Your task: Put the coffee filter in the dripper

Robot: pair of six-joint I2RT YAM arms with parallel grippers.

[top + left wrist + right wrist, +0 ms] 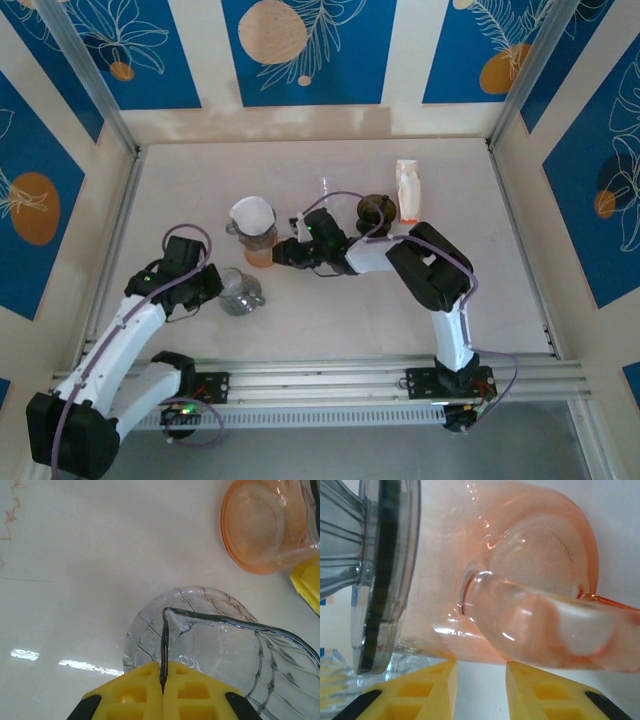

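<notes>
The white coffee filter (252, 213) sits in the mouth of the clear dripper (243, 228), which stands on an orange glass server (260, 254). In the right wrist view the dripper (380, 575) shows at the left on the server (520, 545). My right gripper (481, 664) is open, its tips right at the server's handle (545, 625) and bare table showing in the gap. My left gripper (163, 669) is shut on the rim of a clear glass pitcher (215, 645) in front of the server (260, 525). From above, the left gripper (220, 284) and right gripper (284, 252) flank the server.
A dark round object (375, 208) and a white-and-orange packet (407, 190) stand behind the right arm. A small clear item (326, 185) lies near them. Panel walls close in the tabletop (330, 330) on three sides.
</notes>
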